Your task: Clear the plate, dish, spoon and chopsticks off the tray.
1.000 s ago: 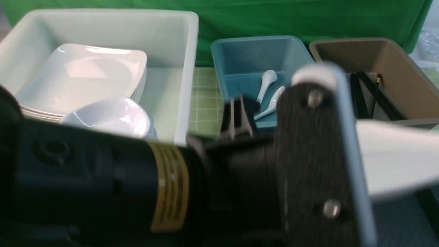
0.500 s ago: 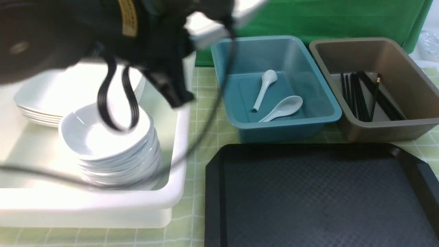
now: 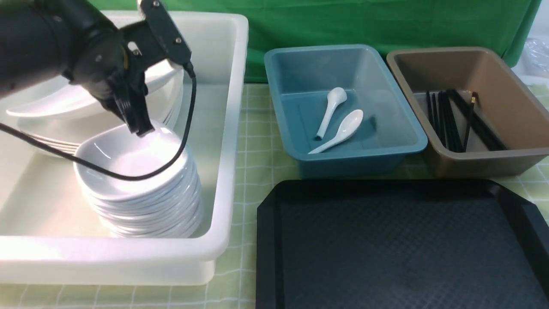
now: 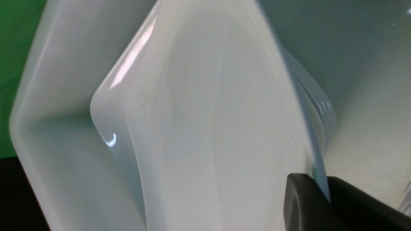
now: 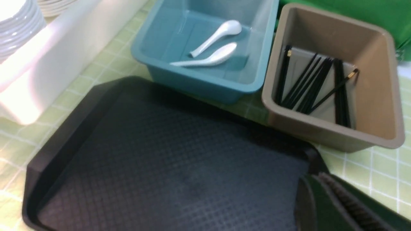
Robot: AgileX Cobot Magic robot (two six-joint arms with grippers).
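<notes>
Green backdrop (image 3: pixel 343 21); left hand (image 4: pixel 321 191) pinching plate (image 4: pixel 208 112).

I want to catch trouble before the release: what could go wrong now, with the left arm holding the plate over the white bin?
1. The left gripper pinches the plate only at its edge, tilted above the plate stack; it may slip or land crooked.
2. The arm's cable loops in front of the dish stack, seemingly close; pulling back could snag or nudge it.
</notes>
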